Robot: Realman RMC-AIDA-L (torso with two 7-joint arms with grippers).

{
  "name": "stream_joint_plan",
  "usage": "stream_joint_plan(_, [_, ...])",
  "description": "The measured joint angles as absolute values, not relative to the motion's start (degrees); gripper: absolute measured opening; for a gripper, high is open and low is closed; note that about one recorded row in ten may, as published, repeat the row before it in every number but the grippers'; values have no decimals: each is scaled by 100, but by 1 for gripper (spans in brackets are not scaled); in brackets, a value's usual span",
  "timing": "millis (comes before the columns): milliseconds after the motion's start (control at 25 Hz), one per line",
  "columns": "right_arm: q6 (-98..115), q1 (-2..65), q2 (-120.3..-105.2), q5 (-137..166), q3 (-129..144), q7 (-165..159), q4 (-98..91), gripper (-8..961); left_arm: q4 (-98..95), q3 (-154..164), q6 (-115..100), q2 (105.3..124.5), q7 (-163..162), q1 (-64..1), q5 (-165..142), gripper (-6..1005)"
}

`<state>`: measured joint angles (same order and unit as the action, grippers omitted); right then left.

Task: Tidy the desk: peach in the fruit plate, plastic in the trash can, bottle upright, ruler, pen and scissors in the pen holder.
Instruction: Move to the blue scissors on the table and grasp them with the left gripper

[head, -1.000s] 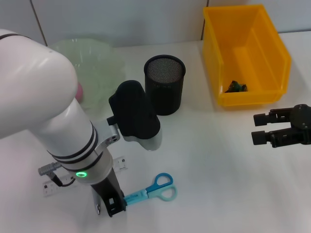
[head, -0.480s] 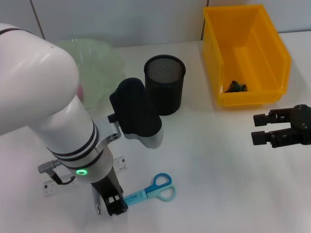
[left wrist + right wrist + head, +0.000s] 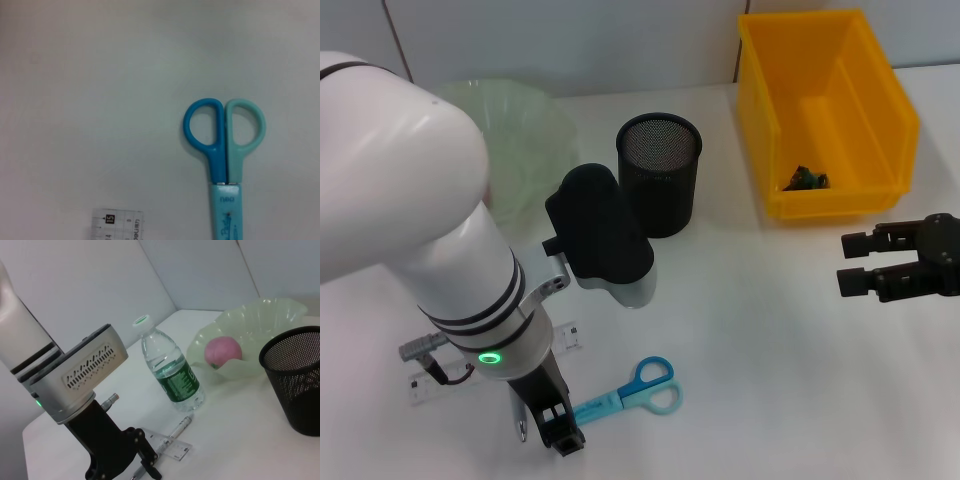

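Blue and teal scissors (image 3: pixel 632 392) (image 3: pixel 223 145) lie near the table's front edge, blade end by my left gripper (image 3: pixel 558 428), which hangs just over it. A clear ruler (image 3: pixel 566 338) (image 3: pixel 117 225) (image 3: pixel 172 446) lies beside them, and a pen (image 3: pixel 178 428) rests across it. In the right wrist view the bottle (image 3: pixel 170 371) stands upright and the pink peach (image 3: pixel 223 351) sits in the green fruit plate (image 3: pixel 260 320) (image 3: pixel 525 125). The black mesh pen holder (image 3: pixel 659 172) (image 3: pixel 296 382) stands mid-table. Dark plastic (image 3: pixel 804 179) lies in the yellow trash can (image 3: pixel 840 60). My right gripper (image 3: pixel 848 262) hovers open at the right.
My left arm's white bulk (image 3: pixel 410 220) covers the table's left side in the head view and hides the bottle and peach there. Bare white tabletop (image 3: pixel 760 340) lies between the scissors and the right gripper. A wall stands behind the plate and the bin.
My left gripper has opened wider at the scissors' blade end. The scissors, ruler and right gripper have stayed put.
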<state>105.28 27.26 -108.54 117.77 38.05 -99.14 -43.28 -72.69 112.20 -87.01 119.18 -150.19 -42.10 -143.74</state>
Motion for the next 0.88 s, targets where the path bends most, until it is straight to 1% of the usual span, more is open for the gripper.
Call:
stream_joint_plan(80, [10528,2730,-10853,11777,3804,-9914,-4329,811,-7268,11236,-8698,11918,-15026,-4210,-14373,559])
stream_joint_plan(440, [10528,2742,-10854,11777,3784,-9914,-4330,811,-7270,11320,-8659,11918,-15056,-4210,-14379,543])
stream_joint_plan(800, [10528,2742,-10853,11777,3787,-9914,-4324,811,-7289,11370,-8634,11918,-15062,-4202,-14381,438])
stream_joint_plan(880, [10529,2742,-10854,11777,3778,-9914,-4324,811,-7293,11381,-8622,11918,-15067,-4197,-14402,439])
